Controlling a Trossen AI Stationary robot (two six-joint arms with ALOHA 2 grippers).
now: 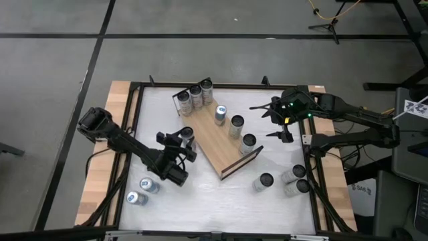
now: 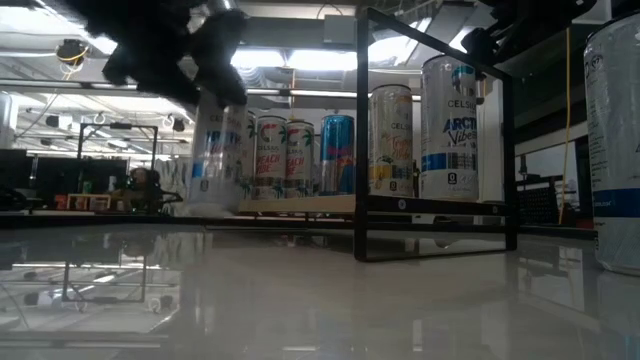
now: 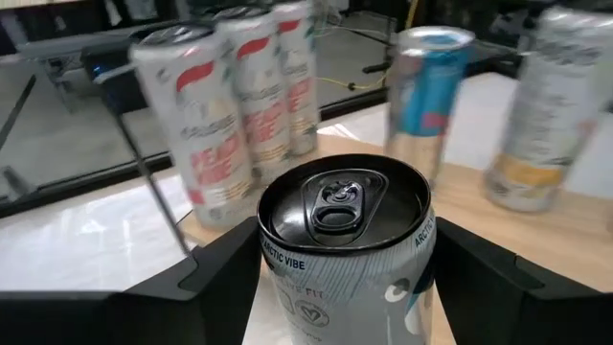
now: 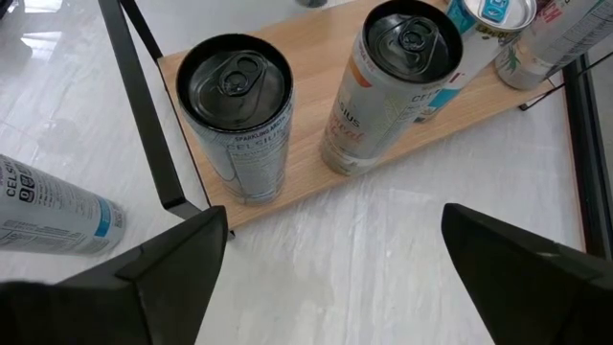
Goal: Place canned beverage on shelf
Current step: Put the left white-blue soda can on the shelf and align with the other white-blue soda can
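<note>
The shelf (image 1: 215, 142) is a light-brown board lying slantwise mid-table, with a black wire rail (image 1: 242, 161) at its near-right end. Three cans (image 1: 196, 96) stand at its far end, and three more (image 1: 236, 125) stand in a row along its right side. My left gripper (image 1: 186, 139) is shut on a white can with a black top (image 3: 345, 206) at the board's near-left edge. Whether the can's base touches the board does not show. My right gripper (image 1: 267, 122) hangs open and empty to the right of the shelf, above the table; its wrist view shows its fingers wide apart (image 4: 335, 287). My left gripper pinches the can's upper side wall (image 3: 278, 278) between its two fingers, one on each side, just under the rim. The fingers come slanting from the table's near-left side. The can stands upright in the hold.
Two cans (image 1: 142, 191) stand on the table near the front left. Three cans (image 1: 287, 181) are on the table at the front right; one shows large in the low view (image 2: 615, 140). A black frame (image 1: 137, 90) rims the table.
</note>
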